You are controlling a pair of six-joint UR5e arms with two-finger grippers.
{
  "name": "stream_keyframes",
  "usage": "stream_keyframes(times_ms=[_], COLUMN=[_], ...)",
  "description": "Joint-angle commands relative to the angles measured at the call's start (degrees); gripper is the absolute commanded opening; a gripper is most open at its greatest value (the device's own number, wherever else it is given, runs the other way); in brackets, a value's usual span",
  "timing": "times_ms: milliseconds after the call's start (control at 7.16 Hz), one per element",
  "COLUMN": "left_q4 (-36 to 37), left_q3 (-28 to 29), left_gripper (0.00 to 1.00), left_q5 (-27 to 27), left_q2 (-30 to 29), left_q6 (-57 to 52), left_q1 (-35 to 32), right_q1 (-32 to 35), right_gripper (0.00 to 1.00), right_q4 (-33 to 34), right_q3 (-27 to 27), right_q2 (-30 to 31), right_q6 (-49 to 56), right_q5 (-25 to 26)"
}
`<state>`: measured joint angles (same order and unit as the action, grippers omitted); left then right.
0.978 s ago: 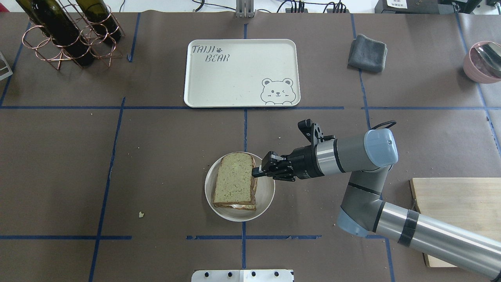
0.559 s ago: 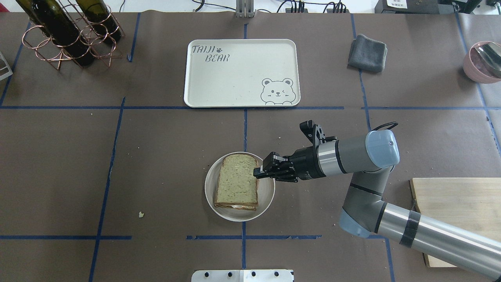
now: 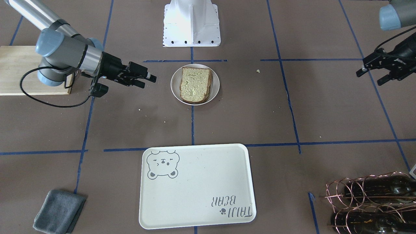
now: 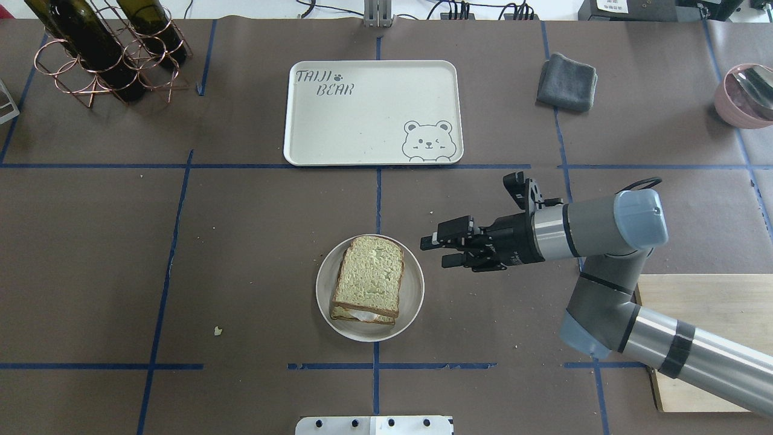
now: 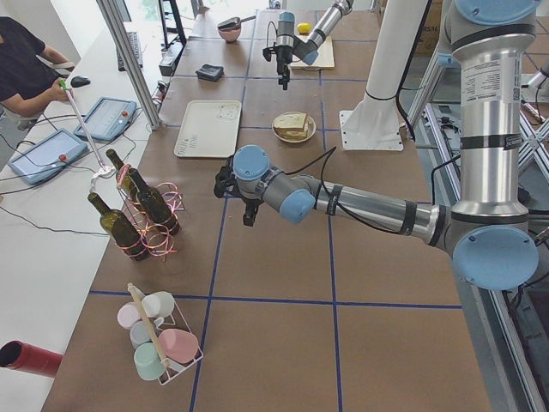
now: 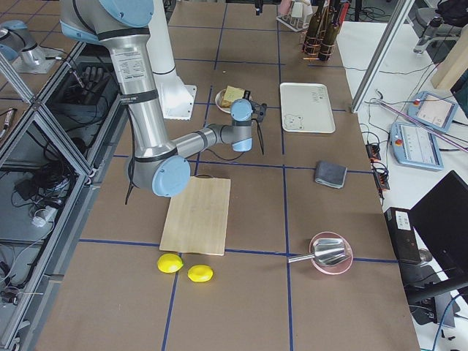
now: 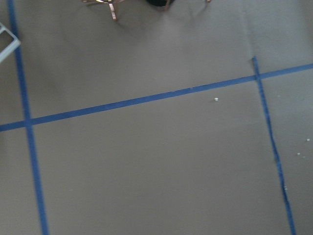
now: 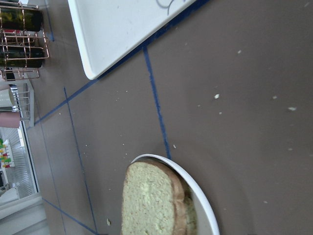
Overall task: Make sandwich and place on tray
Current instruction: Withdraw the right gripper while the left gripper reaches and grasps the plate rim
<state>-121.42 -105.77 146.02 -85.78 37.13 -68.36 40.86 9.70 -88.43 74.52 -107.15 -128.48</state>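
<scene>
On the small round white plate [image 4: 413, 290] at mid-table sits your tan-bread sandwich [image 4: 366, 277]; the cream rectangular bear-print tray [image 4: 362, 121] lies beyond, across brown table paper. Your right gripper [image 4: 433, 252] hangs just right of the plate, jaws spread (touching nothing); the left gripper [image 3: 368, 78], well off left, is likewise spread. A grey folded cloth [image 4: 566, 82] lies right of the tray.

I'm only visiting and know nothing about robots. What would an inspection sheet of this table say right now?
Surface: brown table, blue tape grid, scattered crumbs.
Job's things: sandwich stacked on white plate; tray holds nothing.
Clutter: grey cloth, bottle rack, cutting board, pink bowl, two lemons.
Claws: right claw open, beside the plate, touching nothing; left claw open, empty, far from the plate.
Cables: black loop at the right wrist.
Surroundings: seated operator, control tablets.
</scene>
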Motion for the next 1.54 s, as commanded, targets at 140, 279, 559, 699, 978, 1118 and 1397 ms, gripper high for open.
stream_keyframes(times_ms=[140,279,559,699,978,1118,1397], left_q4=[-11.7,-11.3,-9.2,-4.6,0.4,0.3,0.4], left_q3=[-0.1,0.1,0.4,0.8,1.1,1.4,2.3], left_gripper=[0.86,0.77,0.7,0.63,0.45,0.44,0.45], left_q5=[-10.0,-15.7,-27.7,-34.1,-37.6,-39.0,-41.9], left_q2=[-12.9,-17.4,-20.3,-22.7,-25.0,-25.2,-25.8], left_q6=[39.6,48.8,52.7,52.7,52.7,52.7,52.7], left_q1=[22.7,29.8,38.3,41.0,43.3,43.7,45.2], right_q1=[15.6,16.6,18.2,19.6,21.3,22.3,22.4], right_gripper=[1.0,1.0,1.0,1.0,1.0,1.0,1.0], right_q4=[4.0,7.8,13.5,17.3,19.1,19.1,24.4], right_q3=[-0.3,-0.2,-0.1,-0.1,-0.2,-0.3,-0.3], right_q2=[7.1,10.3,16.4,17.8,18.5,18.4,18.5], right_q6=[3.4,14.4,33.1,41.6,47.9,49.4,58.3], right_q5=[-13.6,-13.6,-12.7,-12.5,-11.7,-11.6,-8.9])
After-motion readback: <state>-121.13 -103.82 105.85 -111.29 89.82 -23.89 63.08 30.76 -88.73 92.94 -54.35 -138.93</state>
